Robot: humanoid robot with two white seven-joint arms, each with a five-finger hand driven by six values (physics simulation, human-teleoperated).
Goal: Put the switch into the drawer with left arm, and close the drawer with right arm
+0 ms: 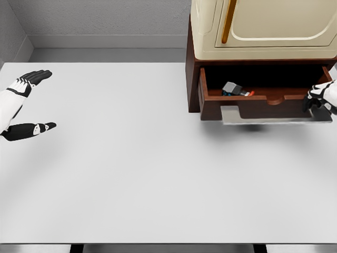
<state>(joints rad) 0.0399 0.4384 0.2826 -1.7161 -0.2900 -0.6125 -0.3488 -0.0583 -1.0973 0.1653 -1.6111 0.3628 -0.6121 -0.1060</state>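
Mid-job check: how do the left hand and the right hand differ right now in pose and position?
The left hand hangs over the bare white table at the far left, fingers spread, holding nothing; the right hand sits at the open drawer, by its right front corner. The left hand is cut by the picture's left edge; the right hand is cut by the picture's right edge. Both are white with black fingers.
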